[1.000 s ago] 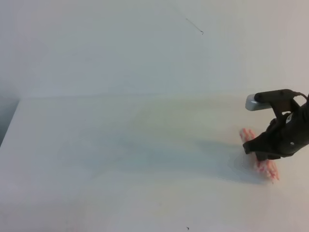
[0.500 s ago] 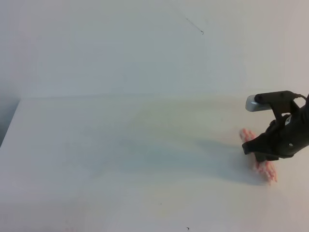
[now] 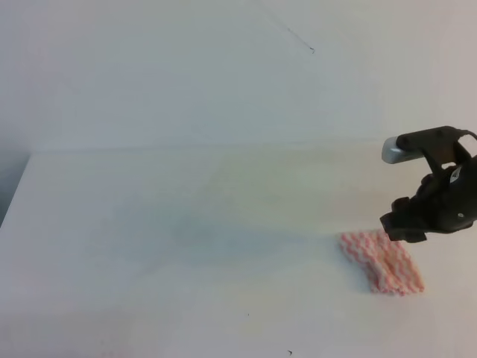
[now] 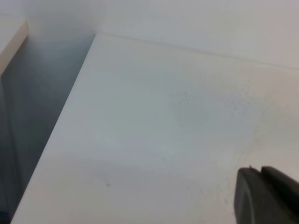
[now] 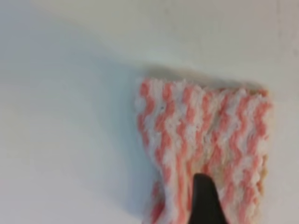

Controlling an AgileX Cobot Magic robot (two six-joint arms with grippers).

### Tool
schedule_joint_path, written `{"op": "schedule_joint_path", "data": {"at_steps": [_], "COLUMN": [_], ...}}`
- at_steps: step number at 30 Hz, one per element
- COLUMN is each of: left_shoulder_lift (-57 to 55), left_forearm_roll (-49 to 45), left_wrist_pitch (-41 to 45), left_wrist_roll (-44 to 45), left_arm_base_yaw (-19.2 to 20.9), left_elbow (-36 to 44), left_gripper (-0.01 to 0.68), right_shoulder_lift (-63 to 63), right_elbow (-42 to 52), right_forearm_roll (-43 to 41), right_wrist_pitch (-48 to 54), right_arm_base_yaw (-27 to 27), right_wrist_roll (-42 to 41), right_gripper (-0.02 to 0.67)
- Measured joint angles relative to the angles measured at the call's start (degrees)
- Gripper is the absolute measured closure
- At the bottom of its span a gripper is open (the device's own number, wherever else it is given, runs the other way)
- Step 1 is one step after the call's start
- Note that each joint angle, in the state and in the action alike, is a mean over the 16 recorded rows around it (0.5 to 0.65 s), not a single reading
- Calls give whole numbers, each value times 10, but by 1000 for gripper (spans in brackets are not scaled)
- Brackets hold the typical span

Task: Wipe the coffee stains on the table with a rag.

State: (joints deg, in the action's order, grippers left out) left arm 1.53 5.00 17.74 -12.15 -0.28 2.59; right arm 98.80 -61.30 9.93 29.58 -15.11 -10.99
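**Rag lying free on the tabletop, right arm just above it**

White tabletop (image 3: 186, 246) fills the scene against a plain white wall, with no clear coffee stains visible in any view. The rag (image 3: 381, 262), pink-and-white zigzag cloth, lies spread on the surface at the right side, one end under the right gripper (image 3: 403, 230). In the right wrist view the rag (image 5: 205, 149) is flat on the tabletop and a single dark fingertip (image 5: 204, 200) stands over its near edge; the cloth does not appear pinched, so the jaws are judged apart with nothing held. The left gripper (image 4: 268, 196) shows only as a dark corner at the lower right of its own view, over bare tabletop; whether its jaws are apart or together cannot be told.

Risks from here: with no brown puddle discernible, declaring the wipe done rests on faint evidence, since a pale residue could be lost in the glare. A fingertip close over the loose cloth could also snag and drag it as the arm lifts away.
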Motion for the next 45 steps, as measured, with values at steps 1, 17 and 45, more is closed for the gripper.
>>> {"op": "schedule_joint_path", "data": {"at_steps": [1,17,45], "left_shoulder_lift": [0,0,0], "left_forearm_roll": [0,0,0], "left_wrist_pitch": [0,0,0], "left_wrist_roll": [0,0,0], "left_arm_base_yaw": [0,0,0], "left_elbow": [0,0,0], "left_gripper": [672,672,672], "right_shoulder_lift": [-6,-88,-57], "right_elbow": [0,0,6], "right_forearm_roll": [0,15,-46], "right_wrist_pitch": [0,-6,-99], "right_arm_base_yaw": [0,0,0], "right_wrist_roll": [-3,-19,-33], "right_gripper": [334,653,653]}}
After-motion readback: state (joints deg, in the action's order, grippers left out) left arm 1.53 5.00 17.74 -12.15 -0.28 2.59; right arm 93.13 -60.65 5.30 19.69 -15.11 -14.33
